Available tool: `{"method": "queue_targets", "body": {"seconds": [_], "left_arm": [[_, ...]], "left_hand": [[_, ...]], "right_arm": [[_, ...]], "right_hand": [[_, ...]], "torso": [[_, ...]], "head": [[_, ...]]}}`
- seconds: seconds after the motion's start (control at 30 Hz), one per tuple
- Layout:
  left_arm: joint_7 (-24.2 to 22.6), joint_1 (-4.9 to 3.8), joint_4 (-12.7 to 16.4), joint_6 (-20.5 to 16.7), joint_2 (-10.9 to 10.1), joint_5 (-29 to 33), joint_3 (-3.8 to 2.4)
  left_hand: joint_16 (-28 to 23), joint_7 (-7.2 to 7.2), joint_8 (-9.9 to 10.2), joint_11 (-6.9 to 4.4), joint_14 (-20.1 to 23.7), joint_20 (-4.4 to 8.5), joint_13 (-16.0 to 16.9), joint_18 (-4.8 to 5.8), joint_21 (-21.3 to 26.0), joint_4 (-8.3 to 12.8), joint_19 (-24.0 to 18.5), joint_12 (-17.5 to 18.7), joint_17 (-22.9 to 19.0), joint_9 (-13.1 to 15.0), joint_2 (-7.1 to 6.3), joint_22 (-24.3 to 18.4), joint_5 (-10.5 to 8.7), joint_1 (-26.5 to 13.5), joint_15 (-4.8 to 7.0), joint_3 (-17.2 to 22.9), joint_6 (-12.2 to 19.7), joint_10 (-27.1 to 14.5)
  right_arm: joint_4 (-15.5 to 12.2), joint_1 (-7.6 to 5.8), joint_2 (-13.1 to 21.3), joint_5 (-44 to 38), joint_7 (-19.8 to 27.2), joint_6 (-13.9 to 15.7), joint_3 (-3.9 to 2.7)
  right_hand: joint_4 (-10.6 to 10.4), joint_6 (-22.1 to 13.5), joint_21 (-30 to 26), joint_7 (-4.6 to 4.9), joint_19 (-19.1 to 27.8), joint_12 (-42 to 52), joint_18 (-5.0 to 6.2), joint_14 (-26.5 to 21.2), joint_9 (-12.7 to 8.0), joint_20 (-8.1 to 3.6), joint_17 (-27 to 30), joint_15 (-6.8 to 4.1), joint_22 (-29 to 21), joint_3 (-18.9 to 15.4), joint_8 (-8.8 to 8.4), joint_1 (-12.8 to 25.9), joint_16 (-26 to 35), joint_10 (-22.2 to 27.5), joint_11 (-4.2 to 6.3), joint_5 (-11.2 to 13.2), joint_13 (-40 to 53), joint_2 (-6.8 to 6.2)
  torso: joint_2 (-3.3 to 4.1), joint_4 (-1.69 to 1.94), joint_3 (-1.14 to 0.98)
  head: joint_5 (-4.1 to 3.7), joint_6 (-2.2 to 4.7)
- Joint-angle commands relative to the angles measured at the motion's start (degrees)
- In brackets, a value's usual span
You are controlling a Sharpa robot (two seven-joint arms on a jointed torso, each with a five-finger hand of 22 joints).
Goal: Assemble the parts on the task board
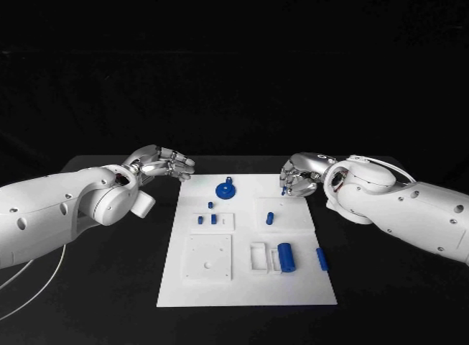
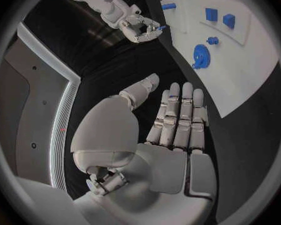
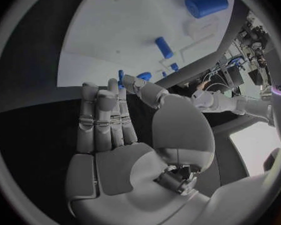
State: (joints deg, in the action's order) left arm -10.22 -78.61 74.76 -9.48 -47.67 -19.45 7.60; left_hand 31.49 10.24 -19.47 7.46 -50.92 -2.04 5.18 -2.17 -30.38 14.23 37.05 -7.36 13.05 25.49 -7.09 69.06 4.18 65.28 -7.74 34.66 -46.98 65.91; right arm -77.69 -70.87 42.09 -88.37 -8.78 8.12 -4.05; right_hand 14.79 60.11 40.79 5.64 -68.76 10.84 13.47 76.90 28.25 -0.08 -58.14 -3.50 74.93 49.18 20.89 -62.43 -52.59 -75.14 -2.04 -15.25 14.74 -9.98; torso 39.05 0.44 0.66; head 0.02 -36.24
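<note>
The white task board (image 1: 245, 284) lies in the middle of the black table. On it are a round blue disc with a knob (image 1: 226, 190), small blue pegs (image 1: 206, 219), a short blue peg (image 1: 269, 217), a thick blue cylinder (image 1: 286, 256) and a blue pin (image 1: 321, 259). My right hand (image 1: 299, 175) hovers over the board's far right corner and pinches a small blue piece (image 1: 284, 190) between thumb and fingertip; the left wrist view shows that piece (image 2: 160, 28) too. My left hand (image 1: 161, 164) hangs beyond the board's far left corner, fingers straight and holding nothing (image 2: 175, 120).
White raised blocks stand on the board: a square plate (image 1: 210, 257) at the near left and a slotted holder (image 1: 259, 256) beside the cylinder. Black table surface (image 1: 110, 287) surrounds the board on both sides.
</note>
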Motion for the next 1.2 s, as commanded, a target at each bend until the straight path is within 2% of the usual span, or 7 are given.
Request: {"method": "queue_targets", "body": {"seconds": [0.03, 0.2, 0.47, 0.57, 0.73, 0.93, 1.2], "left_arm": [[-0.60, -0.07, 0.11, 0.22, 0.17, -0.15, -0.06], [-1.35, -0.07, 0.06, -0.52, 0.49, 0.15, -0.06], [-2.47, -0.07, 0.00, -2.23, 0.75, 2.14, -0.07], [-2.54, -0.07, -0.03, -2.40, 0.83, 2.71, -0.07], [-2.63, -0.07, 0.16, -2.37, 0.91, 2.66, -0.08], [-2.63, -0.07, 0.27, -2.37, 1.05, 2.65, -0.09], [-2.57, -0.08, 0.40, -2.39, 1.17, 2.65, -0.09]], "left_hand": [[-0.37, -0.06, 0.13, 0.27, -0.14, -0.02, -0.06, -0.69, 0.25, -0.18, -0.37, 0.36, 0.07, -0.07, 0.04, 0.08, 0.25, -0.39, -0.10, 0.05, 0.39, -0.01], [-0.39, -0.05, 0.12, 0.27, -0.17, -0.03, -0.06, -0.68, 0.26, -0.24, -0.39, 0.36, 0.10, -0.07, 0.06, 0.13, 0.25, -0.43, -0.10, 0.04, 0.39, 0.01], [-0.40, -0.06, 0.07, 0.25, -0.28, -0.02, -0.06, -0.68, 0.25, -0.34, -0.38, 0.35, 0.17, -0.06, 0.11, 0.23, 0.24, -0.52, -0.09, 0.03, 0.37, 0.10], [-0.41, -0.06, 0.06, 0.24, -0.30, -0.02, -0.07, -0.68, 0.25, -0.36, -0.38, 0.34, 0.19, -0.06, 0.10, 0.26, 0.24, -0.55, -0.08, 0.02, 0.36, 0.13], [-0.44, -0.08, 0.01, 0.21, -0.36, 0.00, -0.07, -0.69, 0.25, -0.43, -0.36, 0.34, 0.24, -0.05, 0.21, 0.33, 0.30, -0.57, -0.06, 0.06, 0.33, 0.19], [-0.46, -0.09, -0.01, 0.20, -0.38, 0.01, -0.08, -0.69, 0.25, -0.45, -0.35, 0.35, 0.27, -0.04, 0.22, 0.37, 0.33, -0.60, -0.05, 0.06, 0.33, 0.21], [-0.49, -0.10, -0.02, 0.20, -0.39, 0.01, -0.09, -0.69, 0.26, -0.47, -0.36, 0.36, 0.30, -0.04, 0.20, 0.42, 0.35, -0.63, -0.05, 0.05, 0.34, 0.22]], "right_arm": [[-2.64, 0.01, -0.01, 2.64, 1.59, 2.38, -0.07], [-7.17, 0.02, -0.80, 2.19, 2.93, 4.65, -0.07], [-11.31, 0.37, -3.41, -3.74, 3.67, 5.62, 0.00], [-12.16, 0.73, -4.58, -8.09, 3.15, 4.36, 0.30], [-12.57, 1.20, -6.53, -11.99, 3.23, 3.87, 3.03], [-13.18, 2.04, -8.07, -15.00, 3.18, 3.68, 5.57], [-12.97, 2.87, -8.37, -16.17, 2.57, 3.61, 6.89]], "right_hand": [[0.03, 0.07, 0.39, 0.22, 0.00, -0.38, 1.53, -0.69, 0.10, -0.34, 0.06, -0.77, 1.12, 0.11, 0.16, -0.28, -0.32, -0.21, -0.06, -0.31, 0.08, 0.33], [0.16, 0.05, 0.47, 0.23, 0.04, -0.46, 1.53, -0.71, 0.21, -0.36, 0.10, -0.77, 1.11, 0.00, 0.14, -0.22, -0.32, -0.20, -0.07, -0.68, 0.23, 0.41], [0.44, 0.05, 0.66, 0.21, 0.02, -0.57, 1.53, -0.66, 0.41, -0.41, 0.17, -0.79, 1.11, -0.28, 0.12, -0.13, -0.38, -0.27, -0.05, -1.44, 0.52, 0.55], [0.47, 0.06, 0.68, 0.21, 0.01, -0.59, 1.53, -0.65, 0.44, -0.42, 0.17, -0.79, 1.10, -0.31, 0.12, -0.12, -0.40, -0.28, -0.04, -1.51, 0.56, 0.55], [0.66, 0.08, 0.73, 0.19, 0.13, -0.74, 1.53, -0.66, 0.54, -0.42, 0.22, -0.78, 1.09, -0.32, 0.10, -0.22, -0.41, -0.21, -0.05, -0.98, 0.67, 0.50], [0.76, 0.11, 0.77, 0.17, 0.15, -0.77, 1.53, -0.65, 0.59, -0.43, 0.24, -0.79, 1.10, -0.28, 0.10, -0.31, -0.43, -0.23, -0.04, -0.93, 0.72, 0.47], [0.82, 0.19, 0.87, 0.15, 0.11, -0.78, 1.53, -0.59, 0.65, -0.44, 0.24, -0.81, 1.11, -0.29, 0.11, -0.34, -0.50, -0.34, -0.02, -0.90, 0.81, 0.41]], "torso": [[-0.01, -0.01, 0.02], [-0.03, -0.04, -0.05], [-0.02, 0.01, 0.07], [-0.06, 0.01, 0.14], [0.01, -0.05, 0.13], [-0.01, 0.10, 0.07], [0.01, -0.06, 0.06]], "head": [[0.31, 0.06], [1.06, 0.00], [3.80, -0.53], [4.72, -0.79], [6.95, -1.47], [8.44, -1.87], [9.47, -2.39]]}}
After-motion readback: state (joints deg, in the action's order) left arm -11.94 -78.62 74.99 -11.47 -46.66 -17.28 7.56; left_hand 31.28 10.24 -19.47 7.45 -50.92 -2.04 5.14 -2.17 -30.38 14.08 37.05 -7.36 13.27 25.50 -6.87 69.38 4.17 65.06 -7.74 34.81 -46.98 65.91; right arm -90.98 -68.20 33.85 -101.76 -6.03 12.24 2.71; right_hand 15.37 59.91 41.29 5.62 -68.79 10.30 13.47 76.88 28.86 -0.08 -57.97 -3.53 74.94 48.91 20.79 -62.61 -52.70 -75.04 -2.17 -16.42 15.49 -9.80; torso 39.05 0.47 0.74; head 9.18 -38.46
